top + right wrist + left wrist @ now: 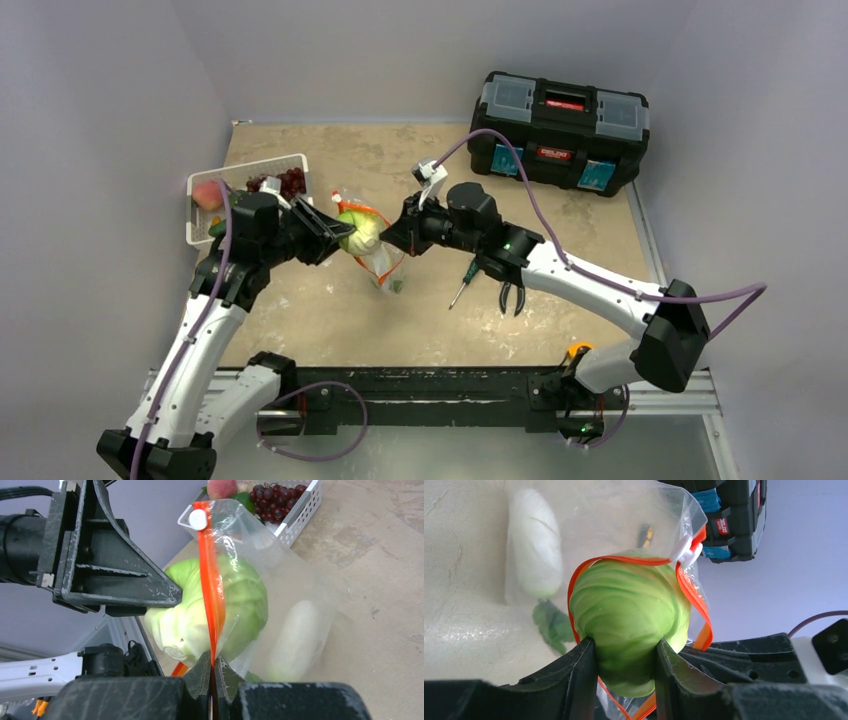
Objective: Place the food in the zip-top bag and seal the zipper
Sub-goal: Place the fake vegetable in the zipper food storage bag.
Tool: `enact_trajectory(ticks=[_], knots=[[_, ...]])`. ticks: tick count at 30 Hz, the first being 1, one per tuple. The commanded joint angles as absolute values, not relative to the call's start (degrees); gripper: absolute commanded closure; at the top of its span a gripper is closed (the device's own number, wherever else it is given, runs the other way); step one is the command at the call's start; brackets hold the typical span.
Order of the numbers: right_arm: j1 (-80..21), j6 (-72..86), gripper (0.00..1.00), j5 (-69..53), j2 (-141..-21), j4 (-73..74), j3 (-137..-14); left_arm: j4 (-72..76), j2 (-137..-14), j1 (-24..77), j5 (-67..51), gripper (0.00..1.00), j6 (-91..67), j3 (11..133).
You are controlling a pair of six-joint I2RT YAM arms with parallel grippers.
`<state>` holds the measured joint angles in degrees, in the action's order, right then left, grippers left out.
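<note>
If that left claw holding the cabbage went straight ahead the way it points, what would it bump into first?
The left claw points into the zip-top bag; its cabbage sits inside the zipper ring. It would probably press into the bag's clear plastic first, though depth is unclear.

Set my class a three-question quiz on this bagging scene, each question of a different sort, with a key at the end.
1. True or false: the left gripper grips the cabbage at the mouth of the zip-top bag.
2. Pick one. The right gripper is shut on: A the cabbage; B the zipper; C nothing.
3. Fill the gap: the grape bunch lies in the white slotted ____.

Key: 1 true. 2 B. 3 basket.
</note>
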<state>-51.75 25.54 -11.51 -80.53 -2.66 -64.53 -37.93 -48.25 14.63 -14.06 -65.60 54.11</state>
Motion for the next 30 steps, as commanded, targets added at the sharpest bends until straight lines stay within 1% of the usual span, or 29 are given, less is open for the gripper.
enact_trajectory(ticks=[1,4,6,8,10,13,14,16,18,25,28,30], knots=[[-52.2,26.0,1.00,-12.9,-81.0,-4.8,-67.4,-41.8,-51.1,14.4,-13.3,1.00,-69.2,61.4],[-52.3,26.7,1.00,-13.8,-81.8,-5.4,-68.2,-39.4,-51.5,15.0,-14.3,1.00,-68.6,59.6],[-52.3,27.1,1.00,-14.3,-82.2,-5.6,-68.7,-35.4,-52.3,15.7,-15.8,1.00,-65.2,58.2],[-52.4,27.5,1.00,-14.3,-82.2,-5.8,-68.7,-36.8,-54.3,16.3,-16.7,0.99,-61.8,59.0],[-52.3,27.7,1.00,-13.7,-81.9,-6.0,-68.4,-37.2,-55.8,16.5,-18.2,0.95,-59.6,58.7],[-52.4,27.9,1.00,-12.9,-81.5,-6.1,-68.2,-32.5,-54.4,16.5,-20.4,0.81,-59.0,55.1],[-52.4,28.1,1.00,-13.1,-81.3,-6.5,-67.9,-30.0,-53.0,16.5,-21.5,0.80,-59.2,53.0],[-52.4,29.1,1.00,-13.5,-80.7,-7.8,-67.2,-26.5,-51.7,16.5,-21.7,0.84,-58.8,51.3],[-52.4,30.1,1.00,-14.1,-80.3,-8.3,-67.6,-28.7,-51.4,16.5,-19.7,0.89,-55.8,51.8],[-52.3,30.5,1.00,-14.3,-80.8,-9.2,-70.3,-37.0,-54.4,17.4,-19.4,0.95,-43.5,55.6],[-52.4,30.3,1.00,-15.6,-83.4,-8.0,-72.4,-42.6,-54.7,19.8,-15.6,0.98,-37.1,60.2],[-52.4,31.0,1.00,-15.9,-84.4,-9.9,-71.9,-46.1,-55.1,21.3,-14.1,0.98,-33.4,62.7]])
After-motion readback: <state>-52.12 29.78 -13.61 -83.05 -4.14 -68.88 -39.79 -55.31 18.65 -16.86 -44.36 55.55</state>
